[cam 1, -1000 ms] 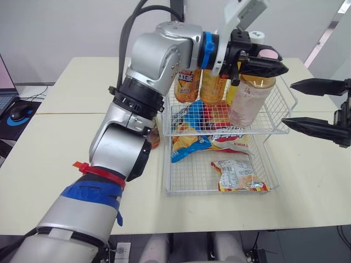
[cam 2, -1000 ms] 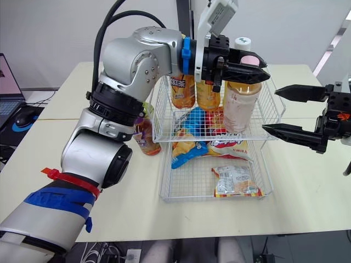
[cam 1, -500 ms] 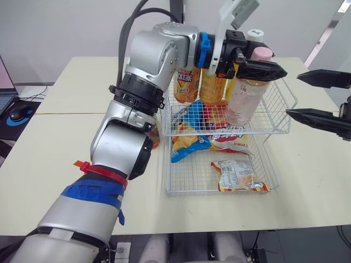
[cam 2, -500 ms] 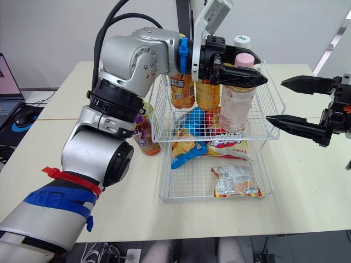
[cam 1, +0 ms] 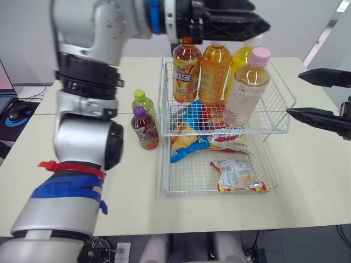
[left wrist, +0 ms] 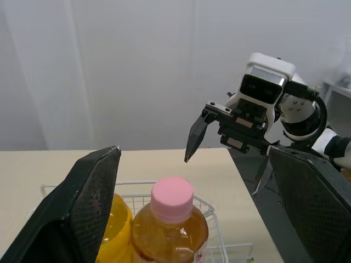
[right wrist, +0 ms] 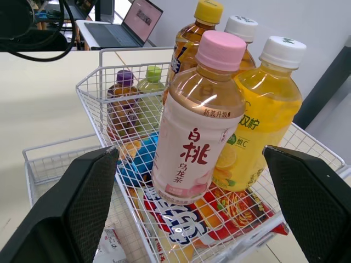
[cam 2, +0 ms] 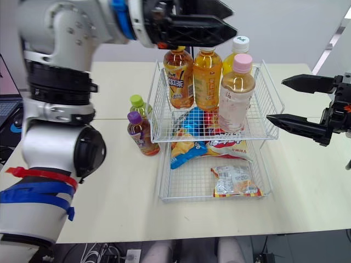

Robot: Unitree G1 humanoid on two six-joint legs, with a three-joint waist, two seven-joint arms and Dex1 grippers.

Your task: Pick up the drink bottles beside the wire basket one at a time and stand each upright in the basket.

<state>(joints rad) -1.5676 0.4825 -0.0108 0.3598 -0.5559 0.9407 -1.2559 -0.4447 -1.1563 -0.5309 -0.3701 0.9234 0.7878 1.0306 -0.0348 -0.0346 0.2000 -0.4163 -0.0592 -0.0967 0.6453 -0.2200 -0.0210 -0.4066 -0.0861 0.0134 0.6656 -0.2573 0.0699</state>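
A pink-capped peach tea bottle (cam 1: 245,87) stands upright at the front right of the wire basket's upper tier (cam 1: 285,94), free of both grippers. Behind it stand two orange bottles (cam 1: 186,71) and a yellow one (right wrist: 258,120). On the table left of the basket stand a green-capped bottle (cam 1: 141,104) and a purple-capped bottle (cam 1: 144,127). My left gripper (cam 1: 260,15) hovers open and empty well above the basket; its wrist view looks down on the pink cap (left wrist: 171,193). My right gripper (cam 1: 293,93) stays open and empty just right of the basket.
Snack bags (cam 1: 208,137) lie under the upper tier, and a packet (cam 1: 238,175) lies in the lower tier. A mouse on a blue pad (cam 1: 16,112) sits on the desk far left. Bare table (cam 1: 82,82) lies left of and behind the two loose bottles.
My left gripper opened, let go of the pink-capped bottle and rose well above the basket. The bottle now stands upright by itself. The right gripper has lifted slightly.
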